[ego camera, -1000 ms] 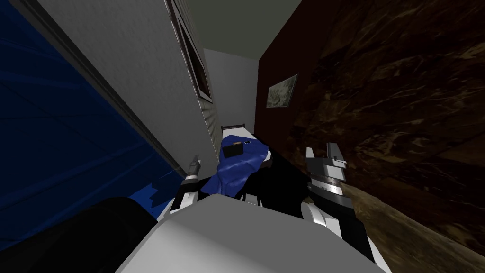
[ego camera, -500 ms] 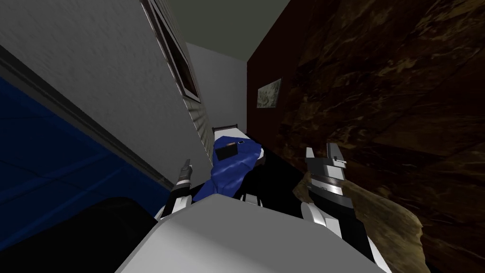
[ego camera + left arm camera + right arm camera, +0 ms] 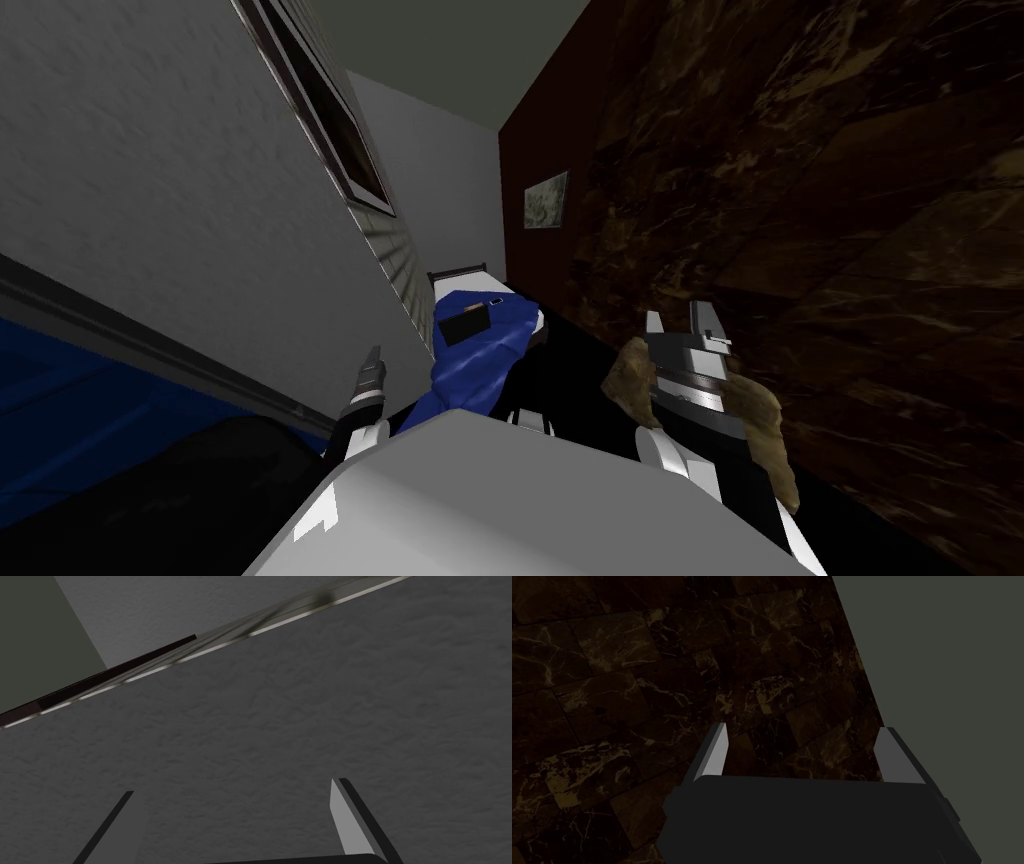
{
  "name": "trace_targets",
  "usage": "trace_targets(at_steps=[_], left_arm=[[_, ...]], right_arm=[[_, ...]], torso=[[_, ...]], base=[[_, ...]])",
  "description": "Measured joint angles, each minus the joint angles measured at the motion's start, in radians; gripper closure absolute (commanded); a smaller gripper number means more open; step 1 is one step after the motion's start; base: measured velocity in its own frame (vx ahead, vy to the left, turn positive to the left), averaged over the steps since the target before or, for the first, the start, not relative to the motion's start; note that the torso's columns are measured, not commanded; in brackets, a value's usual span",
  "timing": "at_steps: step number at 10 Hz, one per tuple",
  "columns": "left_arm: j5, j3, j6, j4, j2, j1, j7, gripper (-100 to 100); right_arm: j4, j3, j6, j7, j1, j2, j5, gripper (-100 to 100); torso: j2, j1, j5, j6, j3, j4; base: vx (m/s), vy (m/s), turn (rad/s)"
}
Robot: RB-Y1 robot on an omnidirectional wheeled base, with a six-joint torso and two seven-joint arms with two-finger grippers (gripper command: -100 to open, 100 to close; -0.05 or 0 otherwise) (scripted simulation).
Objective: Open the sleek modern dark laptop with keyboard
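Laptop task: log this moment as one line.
laptop: dark, on blue bedcover, far ahead, untouched | left gripper: open, empty | right gripper: open, empty | stage: not yet there

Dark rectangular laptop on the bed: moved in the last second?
No. The dark rectangular laptop lies at the same spot on the rumpled blue bedcover; the shift in the picture is my own turn.

Laptop [image 3: 466, 325] lies on the bed [image 3: 484, 362], apparently beside the left wall [image 3: 200, 230].
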Motion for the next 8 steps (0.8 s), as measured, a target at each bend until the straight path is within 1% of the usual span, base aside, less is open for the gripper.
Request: trace_targets(at_steps=[1, 2, 3, 4, 5, 6, 7, 8], left_arm=[[0.011, 0.010, -0.006, 0.018, -0.002, 0.003, -0.009, -100], [0.030, 0.027, -0.019, 0.055, 0.005, -0.004, -0.019, -100], [0.042, 0.037, -0.031, 0.089, 0.013, -0.005, -0.022, -100], [0.063, 0.057, -0.039, 0.118, 0.020, 0.002, -0.028, -100], [0.073, 0.065, -0.048, 0.145, 0.021, 0.001, -0.033, -100], [0.093, 0.085, -0.051, 0.163, 0.019, 0.003, -0.048, -100], [0.103, 0.094, -0.055, 0.187, 0.019, -0.005, -0.061, -100], [0.123, 0.114, -0.057, 0.205, 0.024, -0.005, -0.073, -100]], right_arm=[[0.000, 0.000, 0.000, 0.000, 0.000, 0.000, 0.000, 0], [0.000, 0.000, 0.000, 0.000, 0.000, 0.000, 0.000, 0], [0.000, 0.000, 0.000, 0.000, 0.000, 0.000, 0.000, 0], [0.000, 0.000, 0.000, 0.000, 0.000, 0.000, 0.000, 0], [0.000, 0.000, 0.000, 0.000, 0.000, 0.000, 0.000, 0], [0.000, 0.000, 0.000, 0.000, 0.000, 0.000, 0.000, 0], [0.000, 0.000, 0.000, 0.000, 0.000, 0.000, 0.000, 0], [0.000, 0.000, 0.000, 0.000, 0.000, 0.000, 0.000, 0]], torso=[[0.000, 0.000, 0.000, -0.001, 0.000, 0.000], [0.000, 0.000, 0.000, 0.000, 0.000, 0.000], [0.000, 0.000, 0.000, -0.001, 0.000, 0.000], [0.000, 0.000, 0.000, 0.000, 0.000, 0.000], [0.000, 0.000, 0.000, -0.001, 0.000, 0.000], [0.000, 0.000, 0.000, 0.000, 0.000, 0.000], [0.000, 0.000, 0.000, -0.001, 0.000, 0.000], [0.000, 0.000, 0.000, 0.000, 0.000, 0.000]], base=[[-0.006, 0.025, -0.310], [-0.006, 0.026, -0.174], [-0.005, 0.022, -0.246], [-0.005, 0.022, -0.193], [-0.001, 0.024, -0.354], [-0.003, 0.024, -0.211], [-0.004, 0.023, -0.352], [-0.001, 0.025, -0.155]])
